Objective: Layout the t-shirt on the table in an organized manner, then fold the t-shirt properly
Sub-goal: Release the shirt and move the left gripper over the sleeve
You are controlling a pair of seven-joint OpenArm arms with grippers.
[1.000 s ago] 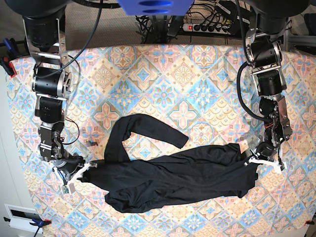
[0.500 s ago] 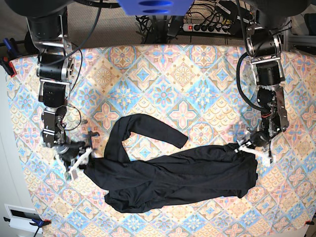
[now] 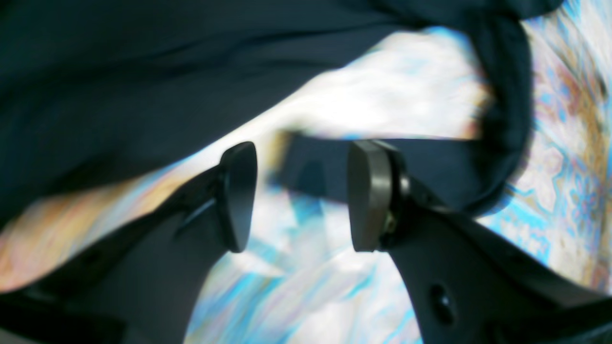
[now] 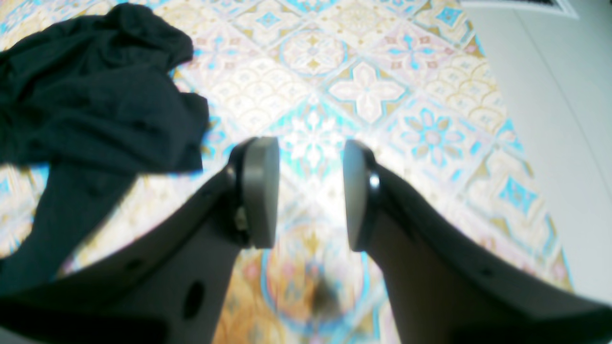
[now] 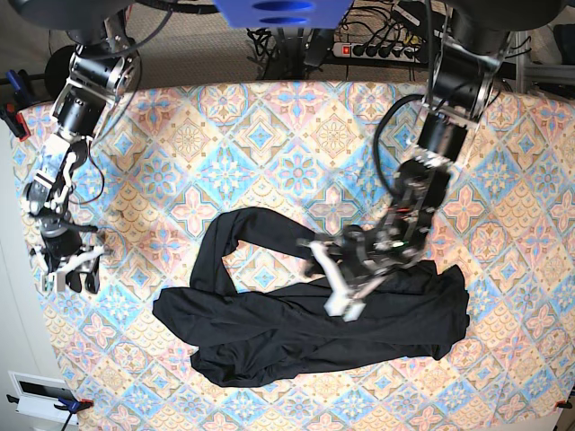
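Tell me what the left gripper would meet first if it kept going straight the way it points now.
Probably the t-shirt: in the left wrist view, the open left gripper faces a dark band of black fabric just beyond its fingertips, with patterned table below. The view is blurred, so depth is uncertain.

No readable text, label, brand, number or sign appeared in any view. The plain black long-sleeved shirt (image 5: 359,314) carried no print, and the pastel diamond-tiled floral cloth on the table (image 5: 296,135) bore only pattern.
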